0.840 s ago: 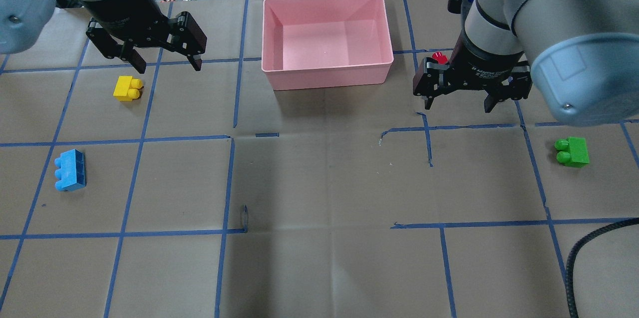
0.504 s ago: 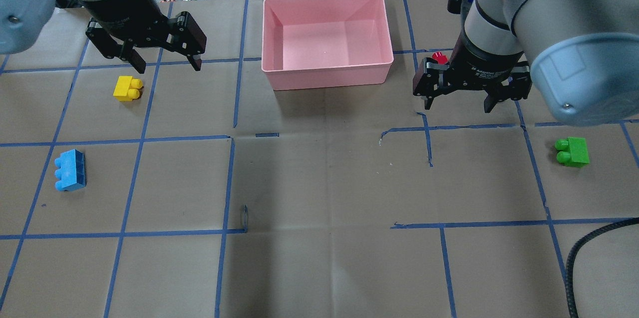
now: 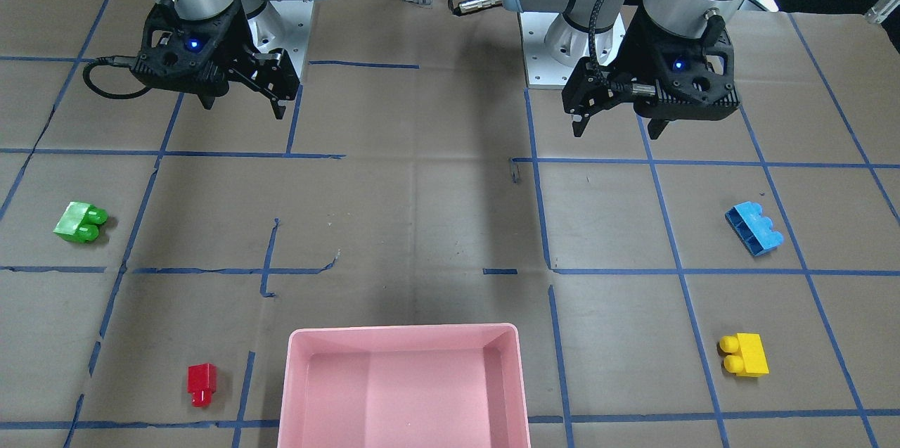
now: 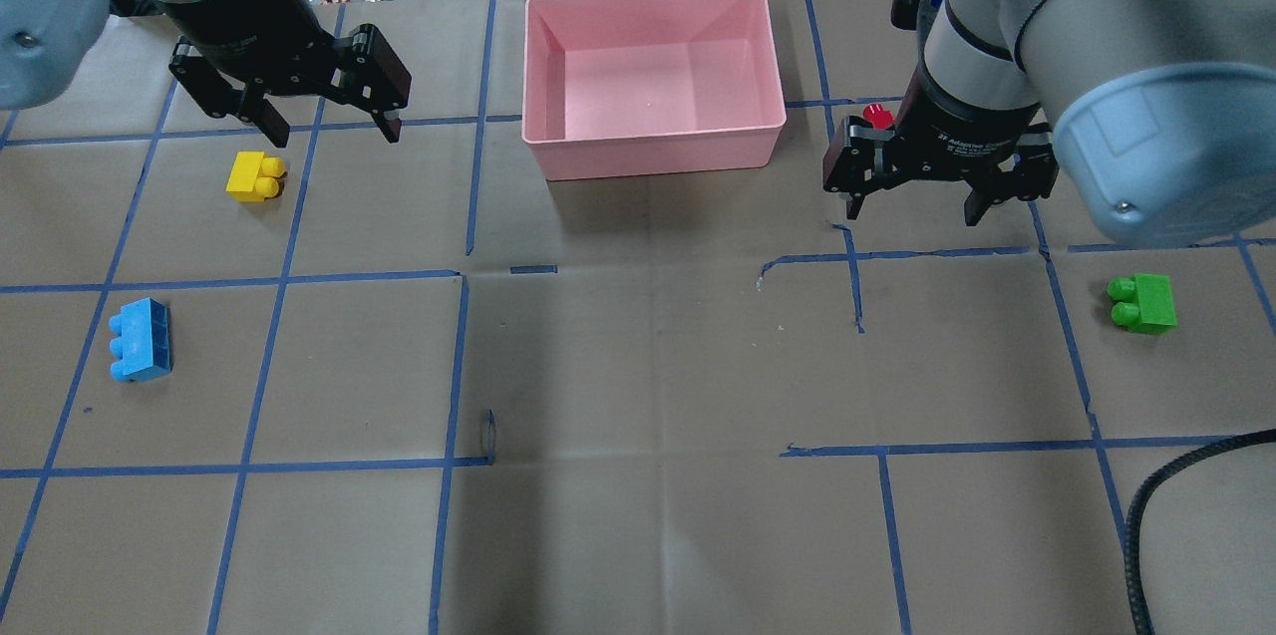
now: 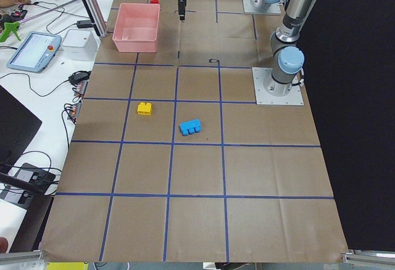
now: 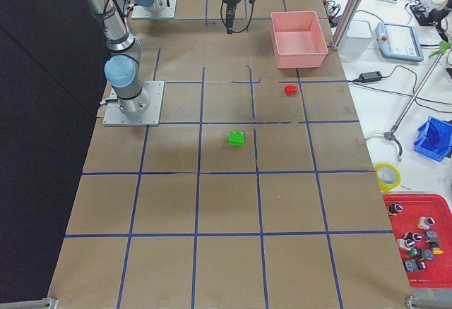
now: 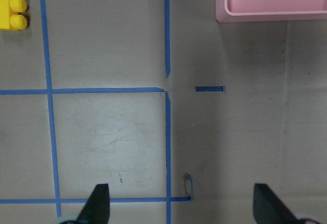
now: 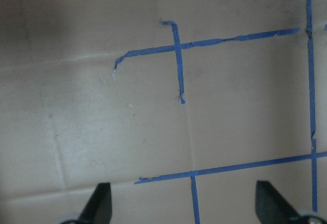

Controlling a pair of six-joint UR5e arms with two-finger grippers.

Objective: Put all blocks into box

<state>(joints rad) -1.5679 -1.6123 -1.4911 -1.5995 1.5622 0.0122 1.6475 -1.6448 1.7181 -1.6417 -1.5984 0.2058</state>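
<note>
Risk: the blue block (image 4: pixel 141 340) and the yellow block (image 4: pixel 256 177) lie on their sides, so pads closing over the rounded studs may slip. The left gripper (image 4: pixel 334 129) hangs high, fingers down, spread wide and empty, well apart from both. The pink box (image 4: pixel 653 157) holds nothing. The red block (image 4: pixel 876 114) lies near its wall, which a finger could strike. The right gripper (image 4: pixel 912 211) is likewise high, wide and empty. The green block (image 4: pixel 1143 304) lies far right.

Left gripper (image 4: pixel 332 131) and right gripper (image 4: pixel 912 213), jaws wide apart

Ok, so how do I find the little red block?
Find the big pink box first. The red block sits on the brown paper near it, on the robot's right side. It is the only red one, and it has just one stud.
</note>
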